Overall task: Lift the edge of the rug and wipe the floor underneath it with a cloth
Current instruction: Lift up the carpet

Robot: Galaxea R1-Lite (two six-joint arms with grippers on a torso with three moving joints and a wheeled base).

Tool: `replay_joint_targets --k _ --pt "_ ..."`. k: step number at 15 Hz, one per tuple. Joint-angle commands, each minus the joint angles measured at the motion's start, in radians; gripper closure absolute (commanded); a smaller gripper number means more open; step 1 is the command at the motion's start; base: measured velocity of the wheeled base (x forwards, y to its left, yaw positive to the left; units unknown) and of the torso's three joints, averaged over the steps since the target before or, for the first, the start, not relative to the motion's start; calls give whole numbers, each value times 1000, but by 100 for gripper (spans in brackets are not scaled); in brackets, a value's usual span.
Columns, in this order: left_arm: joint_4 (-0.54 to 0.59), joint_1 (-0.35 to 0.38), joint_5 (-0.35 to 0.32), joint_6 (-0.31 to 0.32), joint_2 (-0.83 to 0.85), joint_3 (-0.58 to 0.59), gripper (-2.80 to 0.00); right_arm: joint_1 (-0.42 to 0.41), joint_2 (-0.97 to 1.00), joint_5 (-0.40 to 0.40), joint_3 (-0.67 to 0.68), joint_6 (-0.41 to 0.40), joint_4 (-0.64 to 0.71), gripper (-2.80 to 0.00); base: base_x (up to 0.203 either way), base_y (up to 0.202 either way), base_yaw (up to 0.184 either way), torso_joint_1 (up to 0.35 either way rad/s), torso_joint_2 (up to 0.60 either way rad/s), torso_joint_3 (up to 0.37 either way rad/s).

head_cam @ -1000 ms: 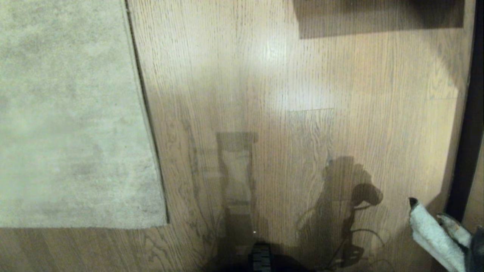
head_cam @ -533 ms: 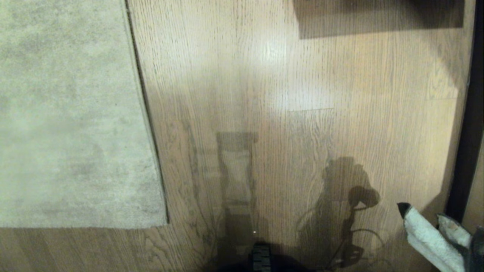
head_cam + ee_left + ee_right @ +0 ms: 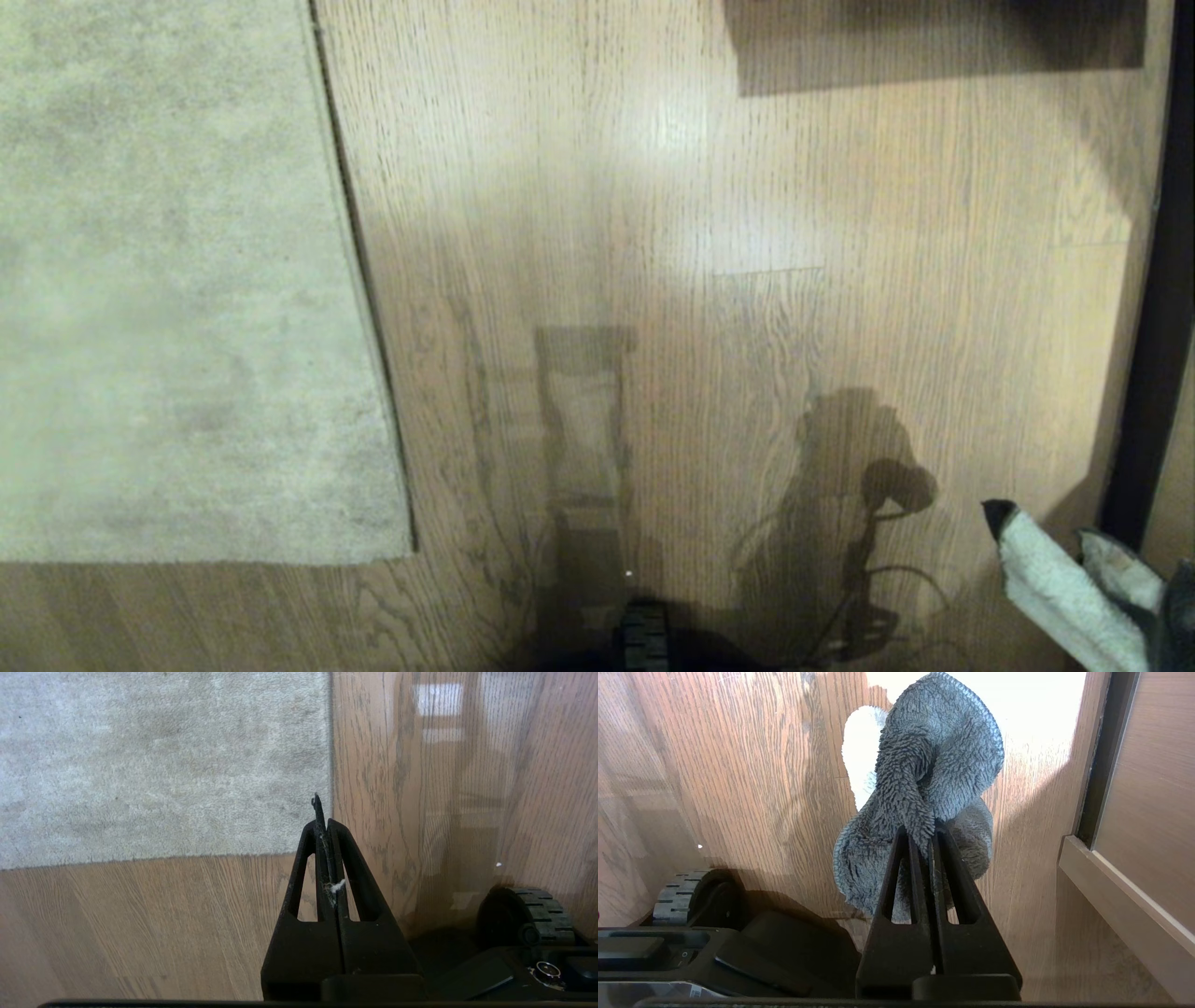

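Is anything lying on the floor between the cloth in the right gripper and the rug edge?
Nothing visible does. The cloth hangs from the right gripper; only bare floor, with shadows, separates it from the rug edge, which lies flat.

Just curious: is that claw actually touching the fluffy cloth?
Touching. The right wrist view shows the right gripper shut on the cloth, a fold pinched between its fingers, the rest hanging free above the floor.

Floor (image 3: 747, 280) is grained wood planks with slight sheen; rug (image 3: 168, 280) matt short-pile with thin bound rug edge (image 3: 359, 280); cloth (image 3: 934, 784) fluffy shaggy microfibre; gripper fingers (image 3: 348, 858) matt black plastic.
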Motion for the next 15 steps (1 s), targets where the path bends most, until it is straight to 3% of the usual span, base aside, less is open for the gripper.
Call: replay_joint_targets --k 1,15 --pt "0 -1 0 0 2 0 0 0 4 0 1 -1 0 0 0 0 0 0 0 0" --pt "0 0 0 0 2 0 0 0 4 0 -1 -1 0 0 0 0 0 0 0 0"
